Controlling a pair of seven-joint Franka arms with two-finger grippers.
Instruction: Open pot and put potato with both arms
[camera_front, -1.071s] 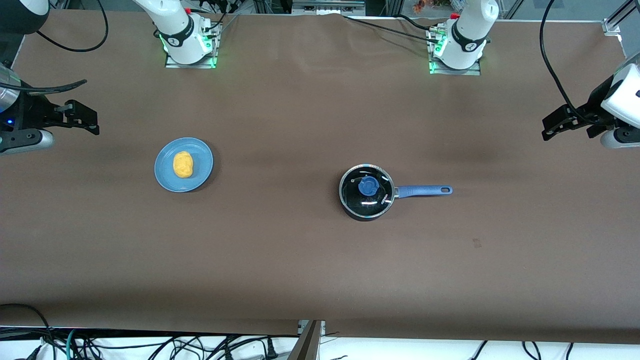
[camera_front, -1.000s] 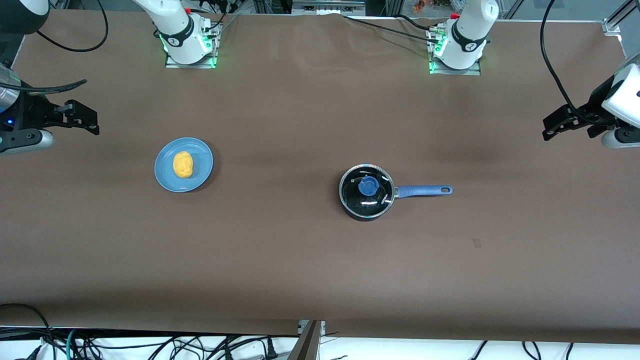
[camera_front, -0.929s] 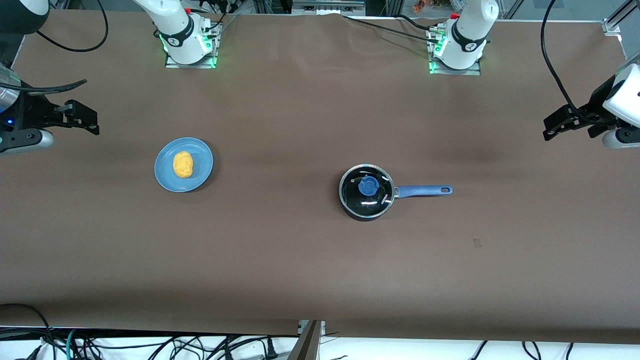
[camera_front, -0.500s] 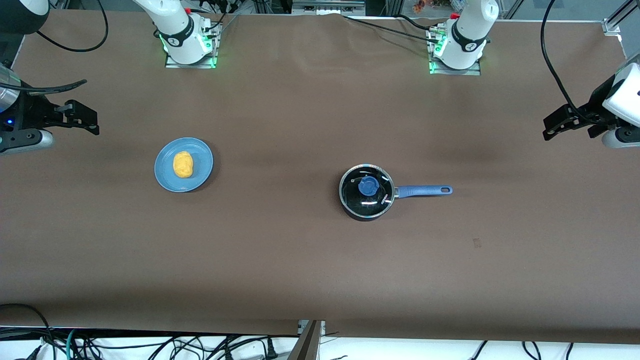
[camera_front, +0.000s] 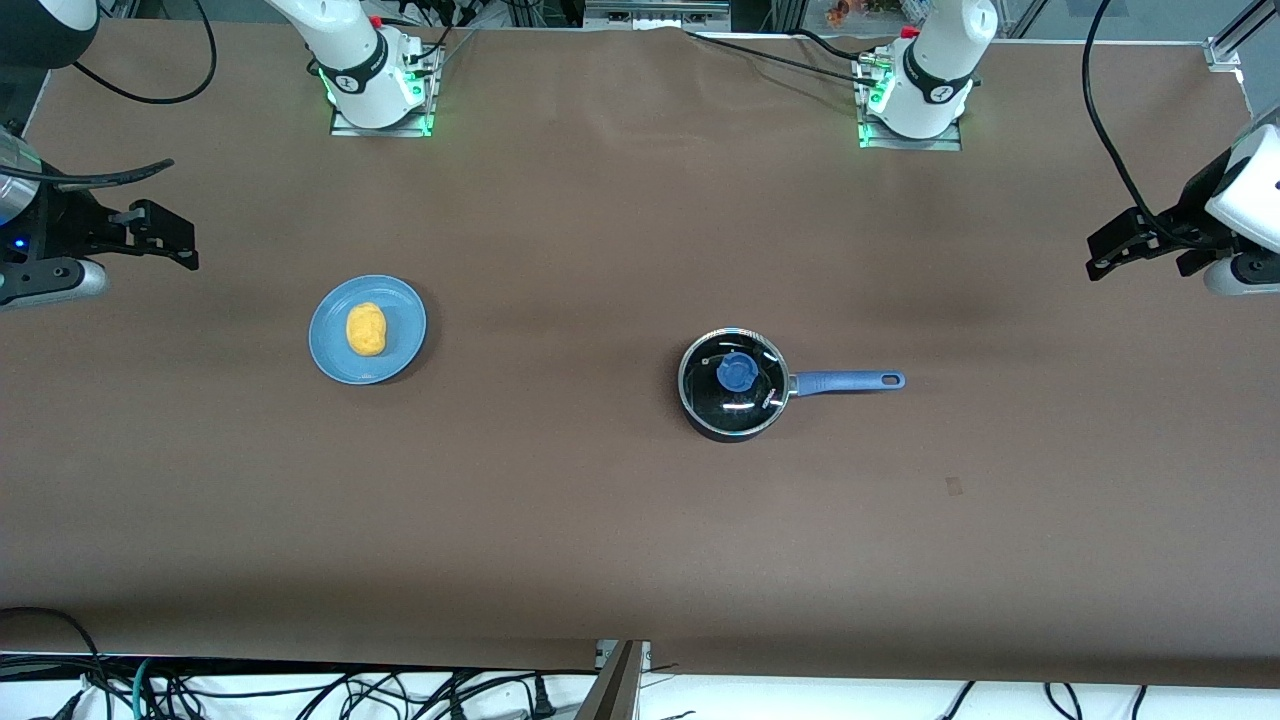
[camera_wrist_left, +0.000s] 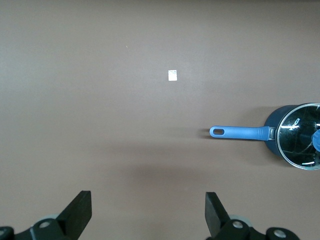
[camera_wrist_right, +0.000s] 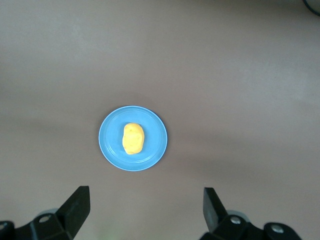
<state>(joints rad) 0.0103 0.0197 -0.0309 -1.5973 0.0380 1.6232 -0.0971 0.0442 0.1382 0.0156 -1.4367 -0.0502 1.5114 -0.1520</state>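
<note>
While both claws gape — potato (camera_front: 366, 329) and pot (camera_front: 732, 384) lie well apart from them.

Left gripper (camera_wrist_left: 148, 215) hangs over bare brown table (camera_wrist_left: 100, 100), fingers (camera_wrist_left: 77, 212) spread wide, empty. Lidded pot (camera_wrist_left: 297, 136) partly in frame, blue handle (camera_wrist_left: 240, 132) toward gripper. Small white tag (camera_wrist_left: 173, 75) on table nearby.

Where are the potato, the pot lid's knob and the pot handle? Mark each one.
potato (camera_front: 366, 329): front view, middle of its yellow body, on the blue plate.
lid knob (camera_front: 737, 372): front view, top of the blue knob.
pot handle (camera_wrist_left: 240, 132): left wrist view, middle of the blue shaft.
</note>
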